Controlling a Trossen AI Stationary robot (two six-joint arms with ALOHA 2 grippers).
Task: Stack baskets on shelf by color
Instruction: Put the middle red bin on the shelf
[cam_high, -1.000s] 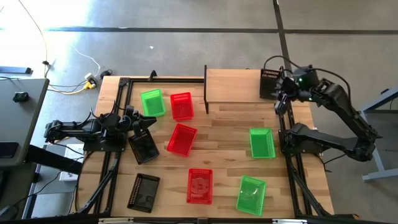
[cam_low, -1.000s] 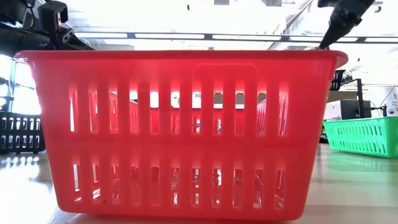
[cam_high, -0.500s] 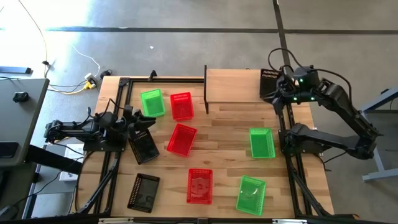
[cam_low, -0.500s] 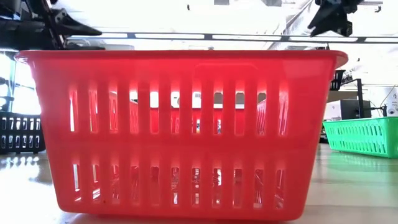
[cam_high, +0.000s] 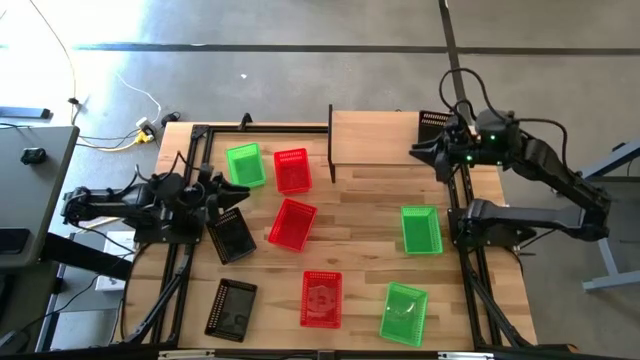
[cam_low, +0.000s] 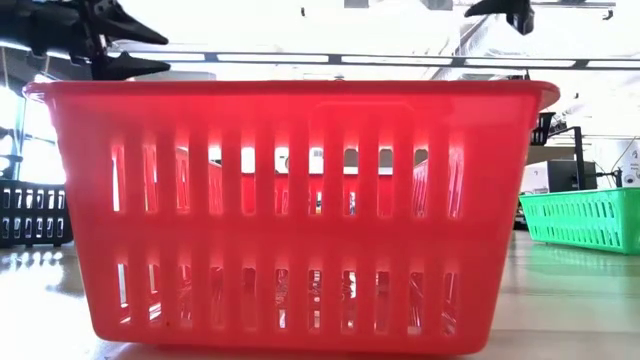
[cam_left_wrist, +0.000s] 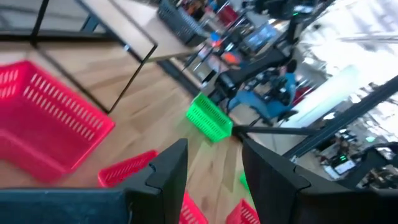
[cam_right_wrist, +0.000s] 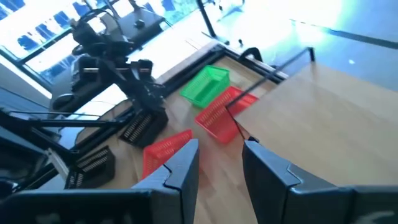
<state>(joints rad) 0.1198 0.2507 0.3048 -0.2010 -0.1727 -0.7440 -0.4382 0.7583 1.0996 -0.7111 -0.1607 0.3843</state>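
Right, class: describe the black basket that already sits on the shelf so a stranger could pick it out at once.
Find the raised wooden shelf at the table's far edge. On its right end, beside the right claw, sits a black basket. It is the only basket on the shelf; the other two black ones lie on the table's left side.

Robotics lab: concrete floor (cam_high: 300, 60), ceiling strip lights (cam_low: 280, 58), monitor-laden desks (cam_left_wrist: 261, 43) behind.
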